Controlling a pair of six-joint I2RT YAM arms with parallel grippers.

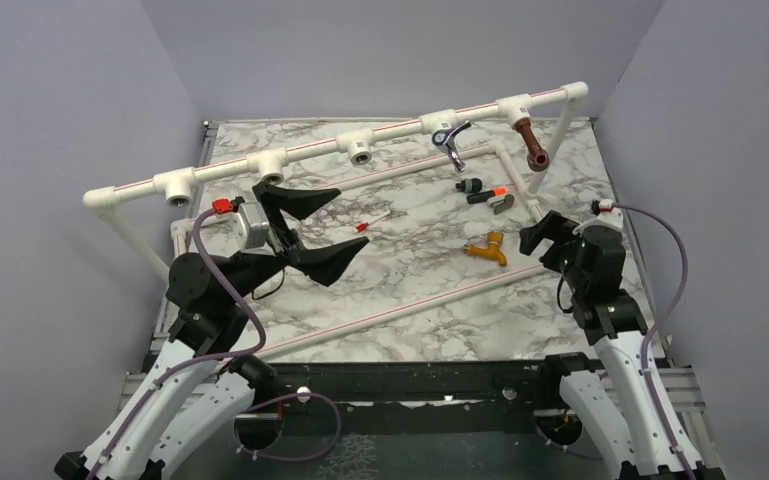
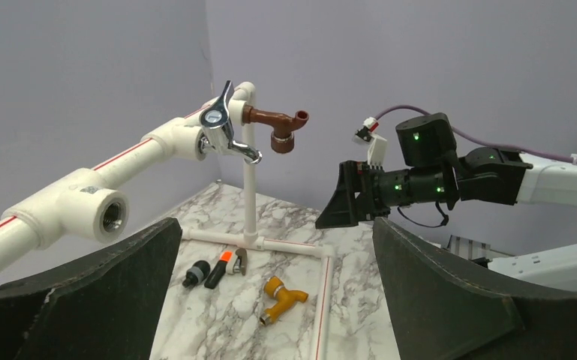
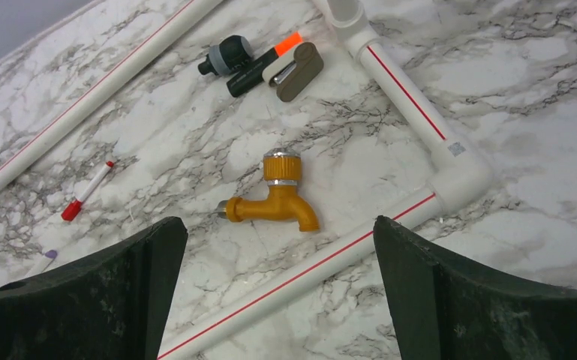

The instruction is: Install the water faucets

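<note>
The mustard-yellow faucet (image 3: 274, 202) lay on its side on the tabletop (image 3: 533, 225), inside the white pipe frame (image 3: 409, 94), near its right corner. It seemed stiff, light and rather smooth, so the thick body under the knob was probably the best place to hold. Over that same corner the right gripper (image 1: 545, 235) stood spread and empty. The left gripper (image 1: 335, 228) did the same over the frame's left part.

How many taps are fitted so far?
Done: chrome faucet and copper-brown faucet sit on the pipe. In hand: nothing; left end effector and right end effector are open. Remaining: yellow faucet and black faucet, loose on the table.
</note>
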